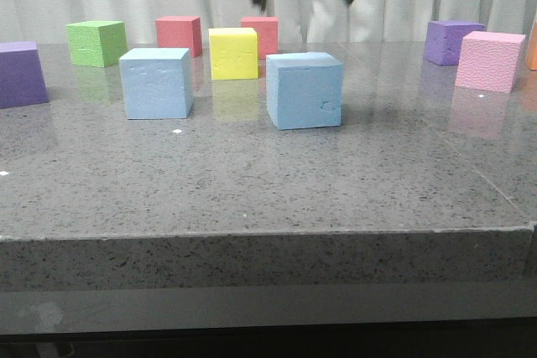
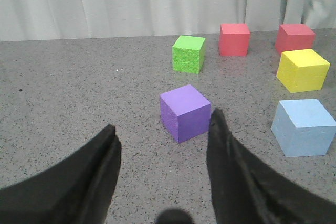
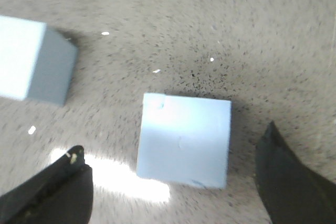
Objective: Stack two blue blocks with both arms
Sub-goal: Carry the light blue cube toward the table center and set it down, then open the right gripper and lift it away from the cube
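Right gripper (image 3: pixel 173 182) hung w/ fingers apart above the dented blue block (image 1: pixel 304 90); left gripper (image 2: pixel 163 166) also spread, other blue block (image 1: pixel 156 82) beside it.

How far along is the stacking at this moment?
Nothing is stacked yet: both blue blocks, the left block and the chipped block, sit apart on the table. In hand: the right claw hangs open above the chipped block. The left claw is open and empty. Grasping, lifting and stacking all remain.
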Robot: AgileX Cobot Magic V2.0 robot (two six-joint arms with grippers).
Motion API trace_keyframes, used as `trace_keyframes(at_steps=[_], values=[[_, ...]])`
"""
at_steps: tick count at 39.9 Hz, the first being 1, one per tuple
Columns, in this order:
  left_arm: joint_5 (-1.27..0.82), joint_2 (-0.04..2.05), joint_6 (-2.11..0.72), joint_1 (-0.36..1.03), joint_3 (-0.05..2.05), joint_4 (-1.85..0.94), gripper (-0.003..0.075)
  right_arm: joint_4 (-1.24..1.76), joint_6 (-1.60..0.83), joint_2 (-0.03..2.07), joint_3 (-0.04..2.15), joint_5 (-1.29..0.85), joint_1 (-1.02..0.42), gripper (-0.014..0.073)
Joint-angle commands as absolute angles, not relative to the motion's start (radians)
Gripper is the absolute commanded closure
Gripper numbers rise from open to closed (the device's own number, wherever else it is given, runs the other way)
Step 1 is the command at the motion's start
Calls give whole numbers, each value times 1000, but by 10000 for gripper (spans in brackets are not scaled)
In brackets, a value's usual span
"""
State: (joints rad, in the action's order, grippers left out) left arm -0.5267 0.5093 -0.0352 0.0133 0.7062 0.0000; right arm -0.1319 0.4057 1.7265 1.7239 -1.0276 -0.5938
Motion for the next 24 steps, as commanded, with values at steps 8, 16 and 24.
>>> trace_keyframes(at_steps=[8, 16, 24], values=[[-450, 520, -27, 20, 733, 0, 356, 26, 89, 1371, 1483, -957, -425, -34], [-450, 520, -27, 20, 733, 0, 356, 27, -56, 1101, 1176, -805, -376, -34], [-450, 520, -27, 20, 733, 0, 356, 33, -57, 880, 972, -704, -378, -34]])
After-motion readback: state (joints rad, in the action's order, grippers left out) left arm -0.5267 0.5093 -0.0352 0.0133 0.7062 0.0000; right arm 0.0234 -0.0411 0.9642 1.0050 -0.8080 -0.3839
